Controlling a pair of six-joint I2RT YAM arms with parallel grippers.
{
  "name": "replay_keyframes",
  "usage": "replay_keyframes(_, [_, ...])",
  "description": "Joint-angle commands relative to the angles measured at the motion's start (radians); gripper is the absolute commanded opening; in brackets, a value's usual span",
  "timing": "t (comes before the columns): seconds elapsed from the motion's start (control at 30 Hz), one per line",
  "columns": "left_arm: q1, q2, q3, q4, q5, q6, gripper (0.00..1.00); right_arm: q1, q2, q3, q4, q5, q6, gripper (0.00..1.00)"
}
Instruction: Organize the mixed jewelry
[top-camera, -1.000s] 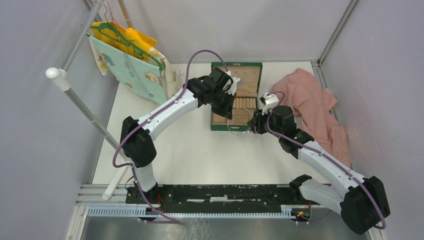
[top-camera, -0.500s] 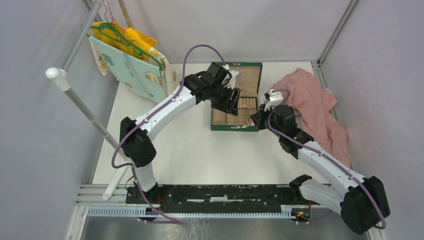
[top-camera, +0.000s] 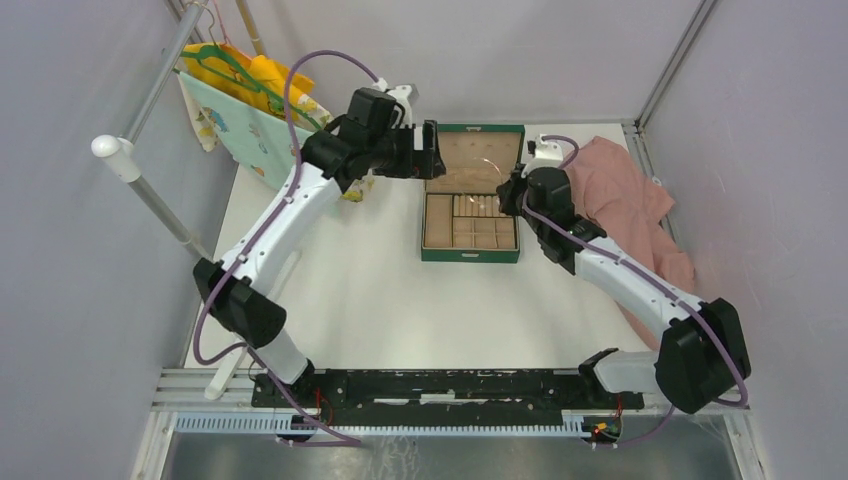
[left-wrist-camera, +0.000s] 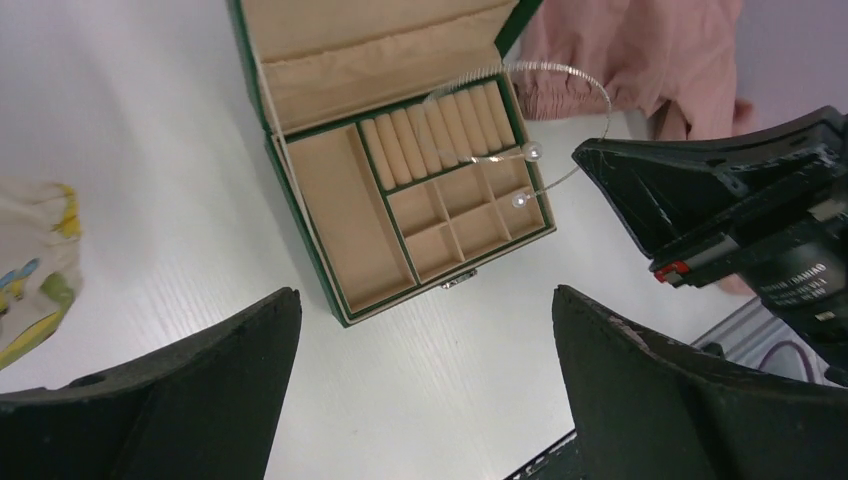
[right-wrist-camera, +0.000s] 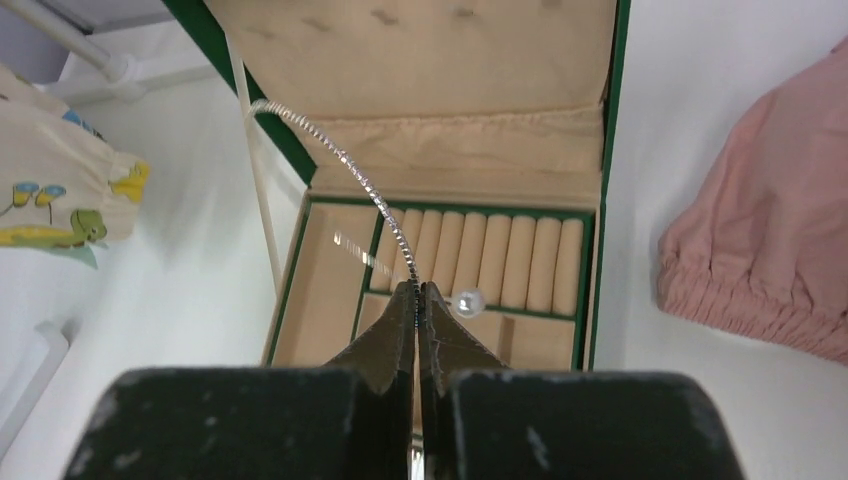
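Green box (top-camera: 470, 257) is seen lying open on white table (top-camera: 370, 290), lid laid back. In left wrist view it's framed between & beyond the left fingers (left-wrist-camera: 170, 400), w/ tan-lined lid furthest off. Row of ring rolls (right-wrist-camera: 480, 260) & small sq. compartments are found just past tips of right fingers (right-wrist-camera: 395, 330). Pink cloth (top-camera: 630, 210) is heaped to right of those fingers, apart from box. Patterned cloth (top-camera: 265, 140) on green hanger (top-camera: 235, 65) is hung to their left, by white pole (top-camera: 160, 205).
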Motion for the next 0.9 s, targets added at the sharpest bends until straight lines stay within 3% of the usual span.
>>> replay_keyframes(0.0, [0.012,-0.140,-0.056,0.108,-0.121,-0.095,1.00,0.003,0.080,0.116,0.068,0.063,0.020,0.00])
replay_keyframes(0.47, [0.024,-0.238,-0.170,0.093,-0.196,-0.107,1.00,-0.048,0.314,0.280,0.140,0.046,0.104,0.00])
replay_keyframes(0.87, [0.024,-0.226,-0.172,0.083,-0.207,-0.096,1.00,-0.091,0.356,0.277,0.171,0.014,0.130,0.00])
